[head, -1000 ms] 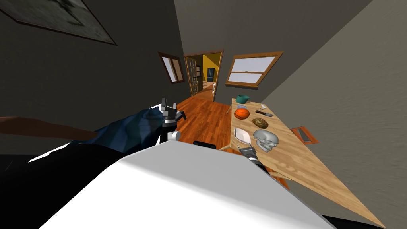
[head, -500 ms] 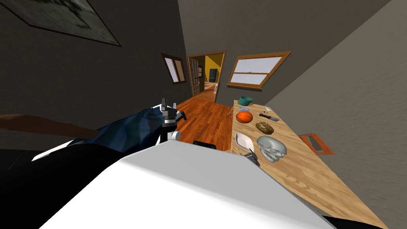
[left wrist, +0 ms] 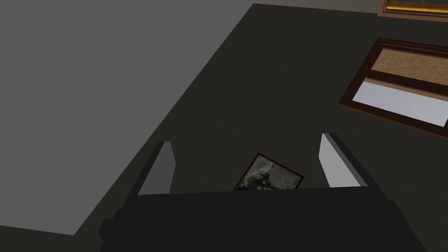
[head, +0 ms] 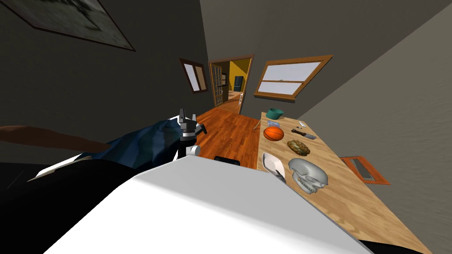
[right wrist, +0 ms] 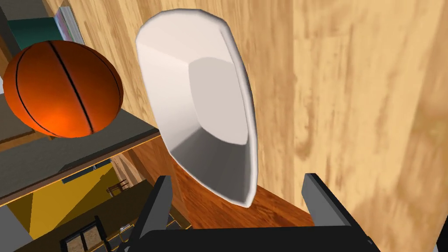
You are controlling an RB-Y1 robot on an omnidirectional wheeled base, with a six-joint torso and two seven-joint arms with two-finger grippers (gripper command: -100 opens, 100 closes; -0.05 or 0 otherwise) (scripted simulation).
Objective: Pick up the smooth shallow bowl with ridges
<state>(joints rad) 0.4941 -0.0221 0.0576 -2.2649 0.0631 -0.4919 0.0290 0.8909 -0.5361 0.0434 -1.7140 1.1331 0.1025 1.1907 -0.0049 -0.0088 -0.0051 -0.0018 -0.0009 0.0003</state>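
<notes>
Facing the white shallow bowl; grasp not yet made.
My left gripper is raised, fingers apart, empty. The bowl sits at the table edge, just ahead of my right gripper, spread wide, holding nothing. Closing and lifting remain. Count: one white bowl, one teal bowl, one basketball, one skull.

A light wooden table ran along the grey wall. On it sat a grey skull, a mottled brown-green lump just beyond it, then an orange basketball, a small dark tool and a teal container at the far end. A blue cloth lay across the reddish wood floor from the table. An open doorway showed a yellow room.
</notes>
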